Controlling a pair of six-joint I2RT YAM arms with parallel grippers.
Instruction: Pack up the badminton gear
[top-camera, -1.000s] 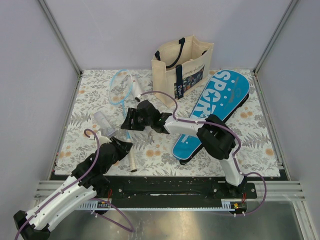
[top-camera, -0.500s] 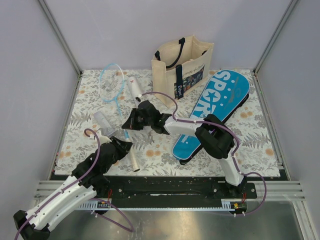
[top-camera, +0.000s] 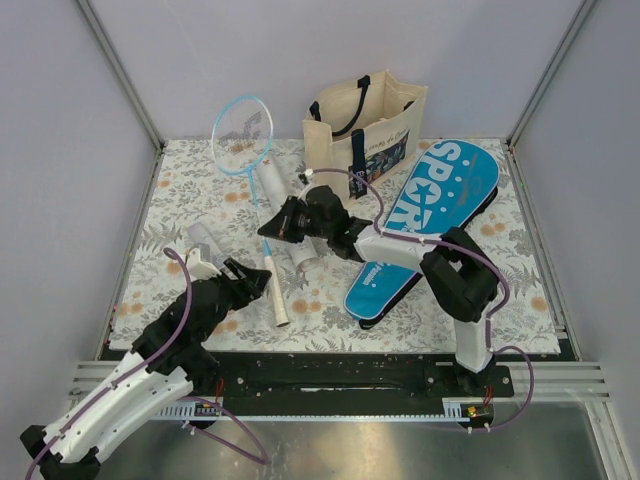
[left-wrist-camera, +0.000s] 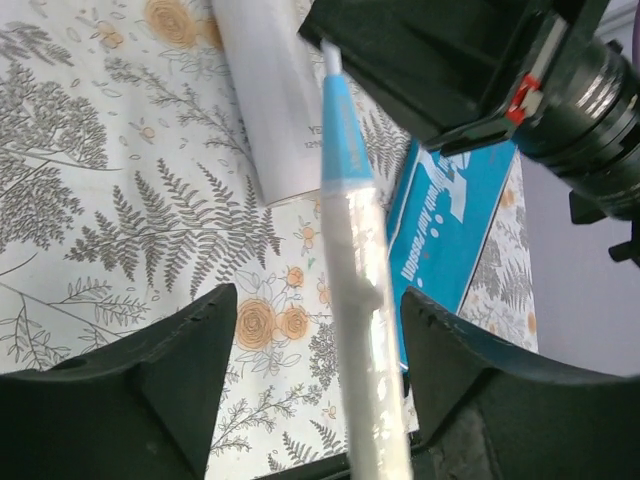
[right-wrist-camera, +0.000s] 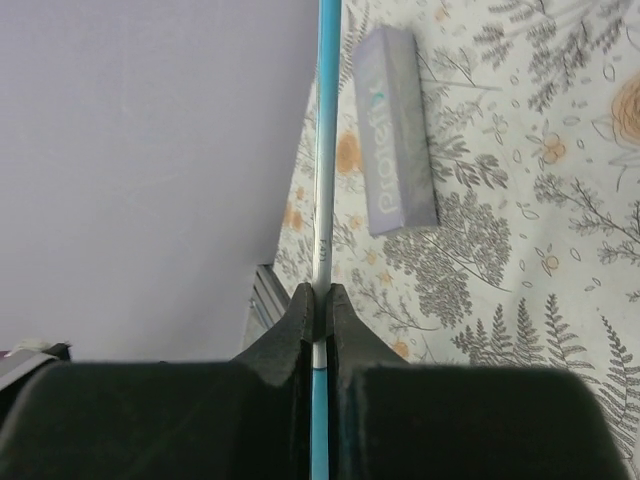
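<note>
Top external: packing is judged barely begun — a thin light-blue racket (top-camera: 243, 125) is clamped by the right jaws, left jaws wide open.

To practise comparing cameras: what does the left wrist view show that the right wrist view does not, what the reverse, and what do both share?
Left wrist only: the white tube, the blue case, the open left end effector. Right wrist only: a grey lettered box. Both: the racket, the right end effector shut on its shaft, the floral table cover.
</note>
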